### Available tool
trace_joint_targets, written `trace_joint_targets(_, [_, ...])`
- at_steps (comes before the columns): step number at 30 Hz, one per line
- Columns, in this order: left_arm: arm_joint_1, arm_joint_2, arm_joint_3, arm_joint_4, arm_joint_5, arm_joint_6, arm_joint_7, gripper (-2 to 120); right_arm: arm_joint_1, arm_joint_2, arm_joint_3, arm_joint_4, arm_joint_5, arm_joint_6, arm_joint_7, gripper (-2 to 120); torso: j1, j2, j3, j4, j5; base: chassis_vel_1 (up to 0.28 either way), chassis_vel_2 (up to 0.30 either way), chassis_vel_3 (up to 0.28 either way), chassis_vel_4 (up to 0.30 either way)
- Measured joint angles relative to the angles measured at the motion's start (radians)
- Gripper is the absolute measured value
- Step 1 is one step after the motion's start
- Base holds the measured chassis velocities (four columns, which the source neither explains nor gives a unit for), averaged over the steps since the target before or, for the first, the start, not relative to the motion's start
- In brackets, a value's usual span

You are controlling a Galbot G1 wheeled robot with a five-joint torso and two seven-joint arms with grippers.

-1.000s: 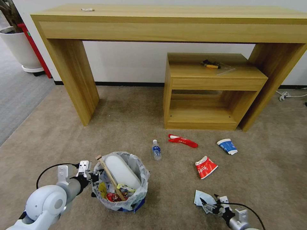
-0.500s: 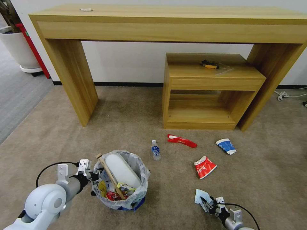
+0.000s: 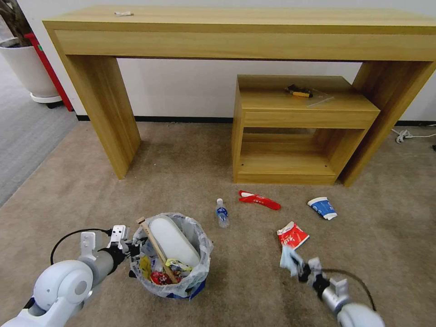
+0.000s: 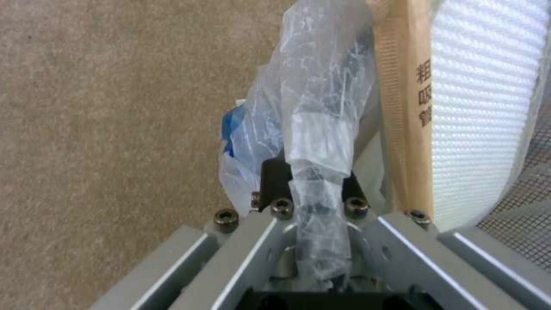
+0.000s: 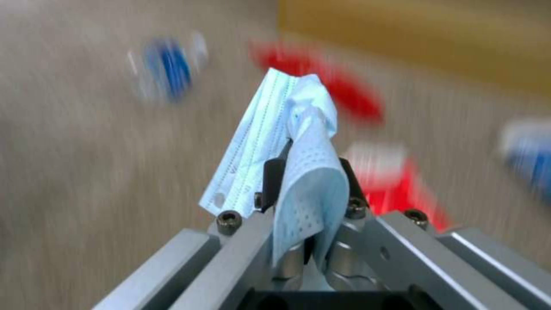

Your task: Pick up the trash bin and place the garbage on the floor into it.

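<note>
**Trash bin held at its rim, pale face mask pinched by the other arm**

Trash bin (image 3: 170,259) sits low on the beige floor (image 3: 91,190), nearest the robot and to its left. The left gripper (image 3: 128,249) is closed on the bin's rim, its fingers (image 4: 274,178) pinching the crinkly plastic liner (image 4: 318,107) there. Inside the bin stand a white slipper (image 3: 173,243) and a long brown paper straw packet, with red and yellow wrappers at the bottom.

To the robot's right, the right gripper (image 3: 297,269) is pressed together on a pale blue face mask (image 5: 287,142), which is folded between the fingers and sticks up past them.

Just beyond that gripper a red wrapper (image 3: 292,235) lies on the carpet. Farther out are a clear bottle (image 3: 222,213), a long red wrapper (image 3: 259,200) and a blue and white paper cup (image 3: 323,208), all well apart from the bin.

Behind them a small wooden shelf unit (image 3: 299,131) stands under a long wooden table (image 3: 236,32) against the wall.
</note>
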Motion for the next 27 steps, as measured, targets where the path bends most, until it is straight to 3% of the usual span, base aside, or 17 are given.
trace_joint_targets(1, [0.0,0.0,0.0,0.0,0.0,0.0,0.0,0,0.0,0.0,0.0,0.0,0.0,0.0,0.0,0,0.0,0.0,0.0,0.0,0.0,0.0,0.0,0.0,0.0])
trace_joint_targets(5, [-0.009,0.005,0.012,-0.001,-0.003,0.0,-0.008,0,0.045,-0.109,-0.04,0.203,0.078,-0.088,-0.071,0,0.0,0.0,0.0,-0.0001,-0.0002,0.0,0.0,0.0,0.0])
trace_joint_targets(8, [-0.013,0.006,0.015,-0.001,-0.003,0.0,-0.009,0,0.081,-0.137,-0.071,0.248,0.108,-0.123,-0.098,0,0.0,0.0,0.0,-0.0002,0.0001,0.0,0.0,0.0,0.0])
trace_joint_targets(10, [-0.017,0.01,0.019,-0.002,-0.005,0.0,-0.01,0,0.138,-0.164,-0.121,0.281,0.137,-0.157,-0.115,0,0.0,0.0,0.0,-0.0001,0.0,0.0,0.0,0.0,0.0])
trace_joint_targets(12, [-0.029,0.022,0.035,-0.002,-0.011,0.0,-0.015,0,0.297,-0.197,-0.253,0.306,0.199,-0.234,-0.142,0,0.0,0.0,0.0,0.0004,-0.0002,0.0,0.0,0.0,0.0])
trace_joint_targets(13, [-0.036,0.029,0.042,-0.001,-0.017,0.0,-0.021,0,0.369,-0.2,-0.323,0.302,0.208,-0.259,-0.16,0,0.0,0.0,0.0,0.0005,-0.0002,0.0,0.0,0.0,0.0])
trace_joint_targets(14, [-0.036,0.029,0.042,-0.001,-0.017,0.0,-0.021,0,0.369,-0.2,-0.323,0.302,0.208,-0.259,-0.16,0,0.0,0.0,0.0,0.0005,-0.0002,0.0,0.0,0.0,0.0])
trace_joint_targets(17, [-0.058,0.049,0.062,0.001,-0.052,0.0,-0.046,0,0.546,-0.186,-0.511,0.259,0.214,-0.304,-0.202,0,0.0,0.0,0.0,0.0002,0.0,0.0,0.0,0.0,0.0])
trace_joint_targets(18, [-0.058,0.049,0.062,0.001,-0.052,0.0,-0.046,0,0.546,-0.186,-0.511,0.259,0.214,-0.304,-0.202,0,0.0,0.0,0.0,0.0002,0.0,0.0,0.0,0.0,0.0])
trace_joint_targets(21, [-0.074,0.066,0.074,0.013,-0.064,0.0,-0.046,0,0.692,-0.159,-0.689,0.224,0.216,-0.323,-0.209,0,0.0,0.0,0.0,0.0,-0.0002,0.0,0.0,0.0,0.0])
trace_joint_targets(27, [-0.084,0.074,0.087,0.017,-0.07,0.0,-0.045,0,0.802,-0.109,-0.85,0.178,0.195,-0.337,-0.205,0,0.0,0.0,0.0,0.0002,-0.0001,0.0,0.0,0.0,0.0])
